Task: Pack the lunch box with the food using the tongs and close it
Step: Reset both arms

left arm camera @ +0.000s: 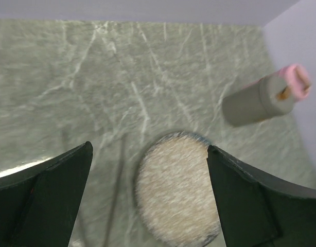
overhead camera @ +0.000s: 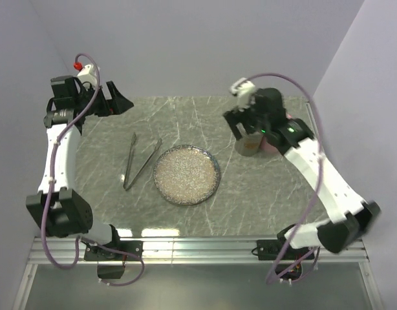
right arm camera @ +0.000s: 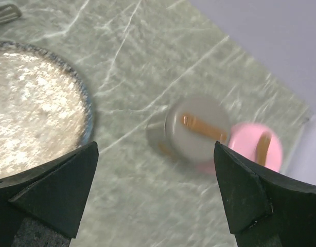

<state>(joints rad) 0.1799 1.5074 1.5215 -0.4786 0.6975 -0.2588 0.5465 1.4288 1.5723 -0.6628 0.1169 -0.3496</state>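
The tongs (overhead camera: 139,161) lie on the table, a thin grey V just left of the speckled plate (overhead camera: 187,174); in the left wrist view they are a faint dark line (left arm camera: 117,195). The lunch box (overhead camera: 250,143) is a grey cylinder with a pink part beside it, at the back right. My right gripper (overhead camera: 240,126) hangs open well above it, and the right wrist view shows the box (right arm camera: 196,128) ahead of my open right gripper (right arm camera: 156,145). At the back left my left gripper (overhead camera: 118,102) is open and holds nothing. The food is out of view.
The round plate (left arm camera: 173,195) lies mid-table, and its rim shows again (right arm camera: 86,108) in the right wrist view. Lavender walls close in the back and both sides. A metal rail runs along the near edge by the arm bases.
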